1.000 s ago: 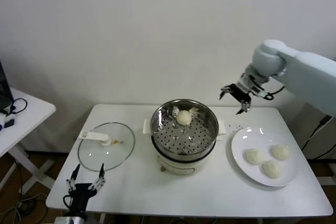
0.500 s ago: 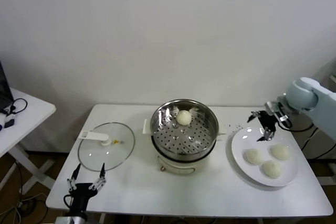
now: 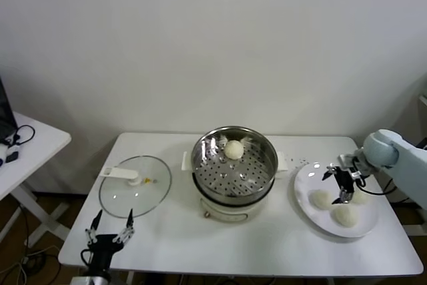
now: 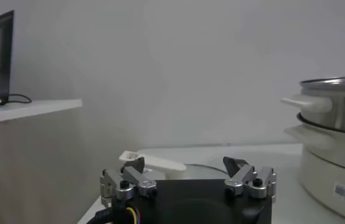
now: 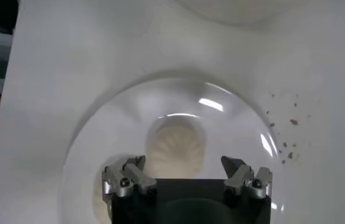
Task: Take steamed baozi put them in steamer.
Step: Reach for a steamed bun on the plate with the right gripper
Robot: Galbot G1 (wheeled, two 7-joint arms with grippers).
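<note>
Steamer (image 3: 235, 163): round, shiny steel basket with a perforated floor, seated on a white cooker base with side handles, mid-table.
In the steamer: one bun (image 3: 233, 149), smooth, cream-white, round, sitting at the far side of the floor.
Plate (image 3: 313, 216): white, round, glossy, right of the steamer, near the table's right end.
On the plate: three buns. Left one (image 3: 321, 199), near one (image 3: 345, 215), right one (image 3: 362, 197) partly hidden behind the claw.
Bun texture: pleated top on the one under the wrist camera (image 5: 175, 146), ridges fanning out from the centre.
Right claw (image 3: 339, 185): over the plate, pointing down, fingers wide apart, nothing between them.
Bun versus claw: in the right wrist view, pleated bun lying just ahead of the open claw (image 5: 186, 175), roughly centred between the two fingers, not touching; a second pale bun edge peeking beside one finger.
Crumbs (image 5: 286, 122): dark specks scattered on the table just off the plate's rim, toward the steamer.
Lid (image 3: 135, 185): flat, clear glass disc with a white handle, lying left of the steamer.
Left claw (image 3: 107, 226): parked low off the near-left corner of the table, fingers spread, empty.
Table (image 3: 253, 245): white, smooth, rectangular top.
Side table (image 3: 40, 145): white, far left, dark cable trailing on it.
</note>
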